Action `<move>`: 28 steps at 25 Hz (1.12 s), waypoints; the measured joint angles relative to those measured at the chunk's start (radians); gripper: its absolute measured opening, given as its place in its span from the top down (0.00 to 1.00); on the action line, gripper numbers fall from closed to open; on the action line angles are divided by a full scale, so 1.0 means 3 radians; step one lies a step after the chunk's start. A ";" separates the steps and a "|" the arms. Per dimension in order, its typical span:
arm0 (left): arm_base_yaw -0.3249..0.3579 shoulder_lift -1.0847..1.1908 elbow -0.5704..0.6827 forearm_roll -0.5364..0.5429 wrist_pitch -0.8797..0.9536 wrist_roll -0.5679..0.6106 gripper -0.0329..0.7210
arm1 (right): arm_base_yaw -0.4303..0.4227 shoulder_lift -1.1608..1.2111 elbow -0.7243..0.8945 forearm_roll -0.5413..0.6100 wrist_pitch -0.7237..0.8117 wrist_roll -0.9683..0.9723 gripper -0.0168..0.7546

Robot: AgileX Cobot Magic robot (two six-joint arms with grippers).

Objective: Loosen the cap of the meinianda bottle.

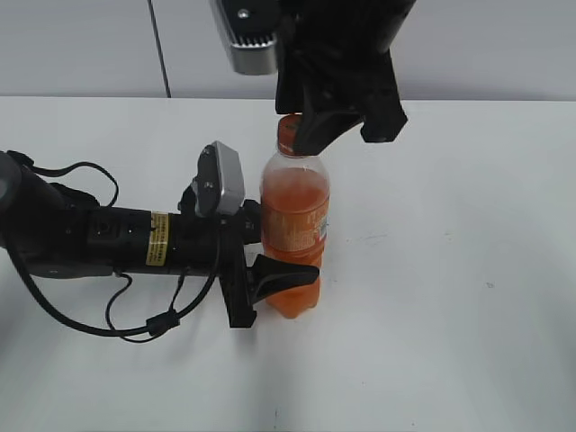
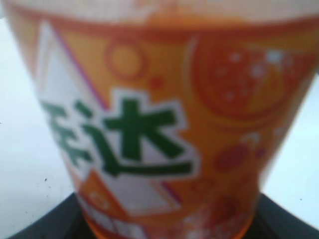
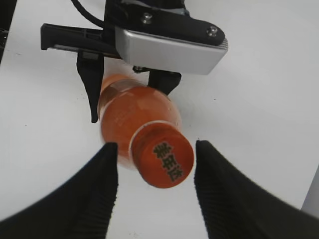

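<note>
Meinianda bottle [image 1: 295, 236] standing upright on the white table [image 1: 450, 270], about at the middle of it, well apart from every edge in view. Orange drink inside, filling it up to the shoulder. Orange label [image 2: 164, 124] with green characters on a white patch, very near and blurred in the left wrist view.

Left gripper [image 1: 270, 252] reaching in from the left edge of the table, lying low along the surface, clamped on the lower body of the bottle; 1 black finger [image 1: 283, 273] across the front of it, the other hidden behind.

Right gripper [image 3: 155, 164] hanging over the bottle from above. Cap [image 3: 165, 161] orange, with dark characters on top, sitting on the neck between 2 black ribbed fingers [image 3: 99, 189]. Fingers parted, with a small gap of white table visible on each side of the cap, so not touching it. In the exterior view only the left part of the cap visible beside the black gripper body.
</note>
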 joint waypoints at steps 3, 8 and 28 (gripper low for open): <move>0.0000 0.0000 0.0000 0.0000 0.0003 -0.0004 0.43 | 0.0000 -0.0043 0.0000 0.0034 0.0000 0.0011 0.37; 0.0000 0.0000 0.0000 -0.0003 0.0003 -0.0004 0.43 | 0.0000 -0.0152 0.0000 0.0145 0.0000 0.0715 0.33; 0.0000 0.0000 0.0000 -0.0006 0.0006 -0.0007 0.43 | 0.0000 0.0043 0.0000 -0.0285 -0.0109 0.4803 0.33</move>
